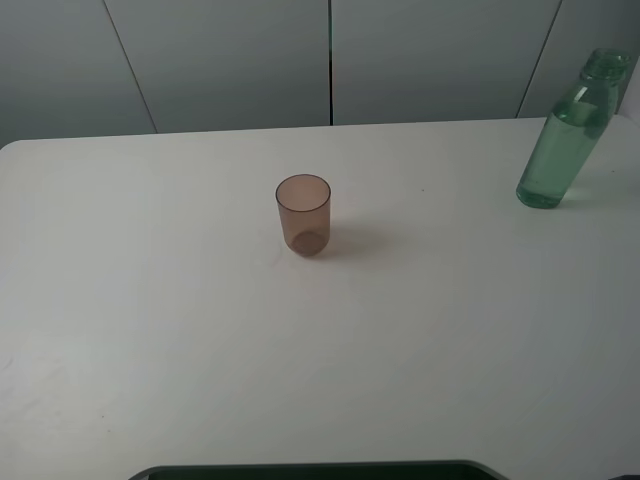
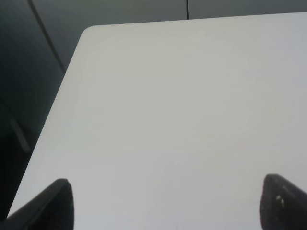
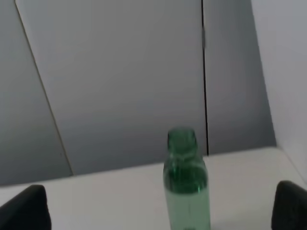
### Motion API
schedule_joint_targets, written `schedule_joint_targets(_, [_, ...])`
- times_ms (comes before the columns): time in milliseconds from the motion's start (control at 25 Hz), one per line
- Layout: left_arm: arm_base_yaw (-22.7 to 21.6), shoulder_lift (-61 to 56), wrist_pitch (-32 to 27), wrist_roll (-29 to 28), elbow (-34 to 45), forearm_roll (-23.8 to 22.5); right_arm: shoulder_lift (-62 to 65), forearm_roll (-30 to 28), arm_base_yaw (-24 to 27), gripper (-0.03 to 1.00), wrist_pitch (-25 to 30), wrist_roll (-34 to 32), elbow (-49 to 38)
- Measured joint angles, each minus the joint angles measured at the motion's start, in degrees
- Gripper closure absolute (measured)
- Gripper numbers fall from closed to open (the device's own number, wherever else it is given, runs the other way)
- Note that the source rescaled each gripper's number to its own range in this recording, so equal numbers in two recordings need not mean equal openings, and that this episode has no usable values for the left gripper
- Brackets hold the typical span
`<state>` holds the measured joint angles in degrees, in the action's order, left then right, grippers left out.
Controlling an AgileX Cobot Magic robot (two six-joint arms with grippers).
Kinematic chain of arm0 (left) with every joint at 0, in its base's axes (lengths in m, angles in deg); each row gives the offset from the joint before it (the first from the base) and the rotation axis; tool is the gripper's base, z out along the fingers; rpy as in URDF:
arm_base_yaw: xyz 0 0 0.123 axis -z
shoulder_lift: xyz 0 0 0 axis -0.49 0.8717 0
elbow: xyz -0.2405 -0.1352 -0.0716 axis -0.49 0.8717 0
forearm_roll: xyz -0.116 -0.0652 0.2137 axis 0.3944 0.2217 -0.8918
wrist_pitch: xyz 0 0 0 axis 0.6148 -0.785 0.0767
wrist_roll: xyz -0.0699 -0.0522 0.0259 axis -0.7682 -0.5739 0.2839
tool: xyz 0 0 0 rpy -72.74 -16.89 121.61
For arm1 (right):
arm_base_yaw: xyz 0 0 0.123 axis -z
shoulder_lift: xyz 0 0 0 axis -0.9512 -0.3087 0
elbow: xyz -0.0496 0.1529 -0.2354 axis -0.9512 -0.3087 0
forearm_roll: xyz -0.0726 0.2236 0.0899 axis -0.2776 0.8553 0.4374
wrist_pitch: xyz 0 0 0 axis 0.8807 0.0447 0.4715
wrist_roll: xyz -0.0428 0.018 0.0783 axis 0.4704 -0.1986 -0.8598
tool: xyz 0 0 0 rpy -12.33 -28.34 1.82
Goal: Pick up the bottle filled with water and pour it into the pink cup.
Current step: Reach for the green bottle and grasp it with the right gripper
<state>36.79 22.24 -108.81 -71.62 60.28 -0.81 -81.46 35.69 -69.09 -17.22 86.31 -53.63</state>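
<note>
The pink cup (image 1: pixel 303 214) stands upright near the middle of the white table (image 1: pixel 200 330). The green-tinted bottle (image 1: pixel 565 135) stands upright at the far right of the table, uncapped, with water in it. Neither gripper shows in the exterior high view. In the right wrist view the bottle (image 3: pixel 186 184) stands ahead, centred between the two spread fingertips of my right gripper (image 3: pixel 160 211), which is open and apart from it. My left gripper (image 2: pixel 168 203) is open and empty over bare table near the left edge.
Grey wall panels (image 1: pixel 330 60) stand behind the table. The table's left edge and rounded far corner (image 2: pixel 86 33) show in the left wrist view. A dark strip (image 1: pixel 320 470) lies along the front edge.
</note>
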Motion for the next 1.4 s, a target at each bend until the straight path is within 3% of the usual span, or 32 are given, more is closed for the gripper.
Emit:
schedule_joint_targets(320, [0.00,0.00,0.00,0.00,0.00,0.00,-13.24,0.00,0.00,-0.03,-35.82,0.00,-9.74])
schedule_joint_targets(520, [0.00,0.00,0.00,-0.10,0.00,0.00,-21.70,0.00,0.00,-0.03,-50.16,-0.55,-15.86])
schedule_joint_targets(840, [0.00,0.00,0.00,-0.10,0.00,0.00,-40.23,0.00,0.00,-0.03,-69.14,-0.95,-20.80])
schedule_joint_targets(1240, [0.00,0.00,0.00,-0.10,0.00,0.00,-64.25,0.00,0.00,-0.03,-86.70,-2.75,-21.15])
schedule_joint_targets(1400, [0.00,0.00,0.00,-0.10,0.00,0.00,-70.82,0.00,0.00,-0.03,-89.13,-3.70,-18.58])
